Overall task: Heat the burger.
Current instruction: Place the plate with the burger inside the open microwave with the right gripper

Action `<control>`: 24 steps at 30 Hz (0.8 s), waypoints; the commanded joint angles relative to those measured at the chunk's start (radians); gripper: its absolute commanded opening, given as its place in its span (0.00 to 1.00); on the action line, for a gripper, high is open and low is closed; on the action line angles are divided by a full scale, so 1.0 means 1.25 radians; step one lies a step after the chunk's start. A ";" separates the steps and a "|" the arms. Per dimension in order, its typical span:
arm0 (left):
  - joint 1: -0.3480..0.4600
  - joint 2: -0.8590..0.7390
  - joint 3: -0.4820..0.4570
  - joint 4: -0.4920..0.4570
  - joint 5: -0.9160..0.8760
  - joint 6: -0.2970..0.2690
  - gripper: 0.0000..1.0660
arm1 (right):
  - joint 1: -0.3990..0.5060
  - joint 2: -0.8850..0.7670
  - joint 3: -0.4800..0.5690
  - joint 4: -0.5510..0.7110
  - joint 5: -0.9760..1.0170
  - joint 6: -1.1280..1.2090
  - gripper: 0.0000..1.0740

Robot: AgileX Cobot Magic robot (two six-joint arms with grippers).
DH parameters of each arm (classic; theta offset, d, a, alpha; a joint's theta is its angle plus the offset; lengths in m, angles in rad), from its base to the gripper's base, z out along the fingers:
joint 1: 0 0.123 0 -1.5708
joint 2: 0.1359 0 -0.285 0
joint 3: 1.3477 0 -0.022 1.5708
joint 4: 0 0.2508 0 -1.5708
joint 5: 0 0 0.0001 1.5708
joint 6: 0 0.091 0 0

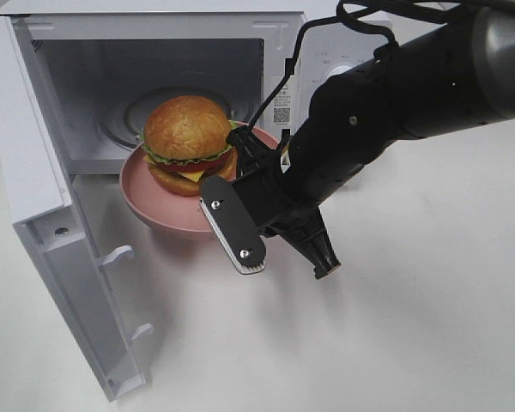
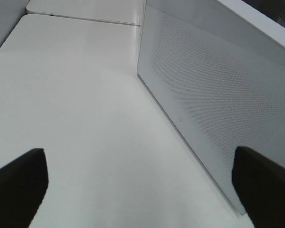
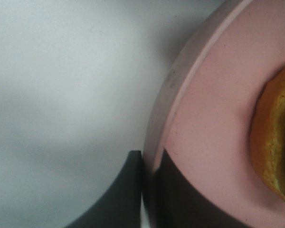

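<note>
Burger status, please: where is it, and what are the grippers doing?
Right gripper shut on pink plate rim; left gripper open, empty. Burger on plate, at microwave mouth. Door wide open, nothing blocking.

The right arm (image 1: 369, 103) is bulky, glossy black, its upper link (image 1: 498, 43) smooth dark grey; black cables (image 1: 279, 73) loop above it; near the wrist is a grey metal plate (image 1: 232, 225) with rounded ends, two screws (image 1: 215, 205) and a ribbed edge; the left gripper (image 2: 138, 152) has blunt black fingers (image 2: 19, 187); the right gripper (image 3: 149, 156) is equally dark.
</note>
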 commanded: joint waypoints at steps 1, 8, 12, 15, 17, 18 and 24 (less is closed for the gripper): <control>0.004 -0.013 0.000 -0.001 -0.006 0.000 0.92 | -0.004 -0.004 -0.023 0.001 -0.027 0.000 0.00; 0.004 -0.013 0.000 -0.001 -0.006 0.000 0.92 | -0.004 0.035 -0.085 0.002 0.004 0.020 0.00; 0.004 -0.013 0.000 -0.001 -0.006 0.000 0.92 | -0.004 0.042 -0.114 0.002 0.018 0.026 0.00; 0.004 -0.013 0.000 -0.001 -0.006 0.000 0.92 | -0.004 0.050 -0.133 0.002 0.021 0.034 0.00; 0.004 -0.013 0.000 -0.001 -0.006 0.000 0.92 | -0.004 0.050 -0.138 0.002 0.020 0.038 0.00; 0.004 -0.013 0.000 -0.001 -0.006 0.000 0.92 | -0.004 0.058 -0.149 0.000 0.022 0.045 0.00; 0.004 -0.013 0.000 -0.001 -0.006 0.000 0.92 | -0.004 0.090 -0.190 -0.004 0.029 0.066 0.00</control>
